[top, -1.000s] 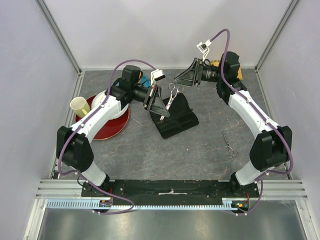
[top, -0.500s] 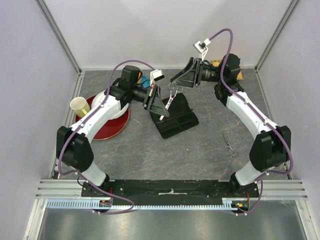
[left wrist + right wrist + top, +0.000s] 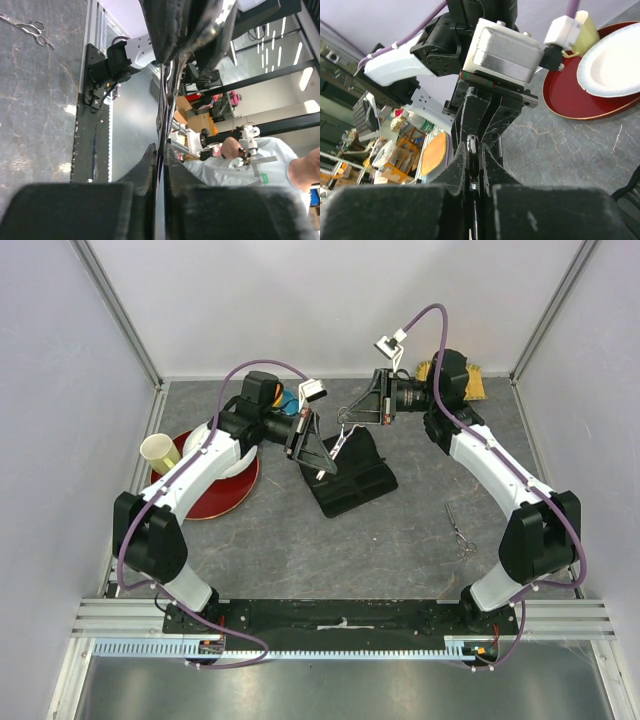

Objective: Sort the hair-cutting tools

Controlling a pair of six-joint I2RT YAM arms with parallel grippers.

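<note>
Between the two arms, one pair of scissors (image 3: pixel 340 440) hangs in the air above the far end of the black case (image 3: pixel 360 485). The left gripper (image 3: pixel 330 452) has its fingers pressed together on the thin metal, which the left wrist view shows as a bright sliver in the slit between the pads. The right gripper (image 3: pixel 349 420) meets it from the other side. From where I stand its fingers also look closed on the same pair, with a glint of silver wedged between them in the right wrist view. The second scissors (image 3: pixel 459 529) lie flat on the table (image 3: pixel 300 550) well off to the right, near the right arm's base and touching nothing.

The case lies open on the mat, a dark rectangular thing with ridged halves; I cannot make out what is inside. To the left, a round glossy red plate (image 3: pixel 235 502) carries a white paper plate (image 3: pixel 615 65), and a pale yellow cup (image 3: pixel 157 452) stands upright at its left edge. The table surface is grey and mottled like stone. Both scissors are slim, silver and shiny.
</note>
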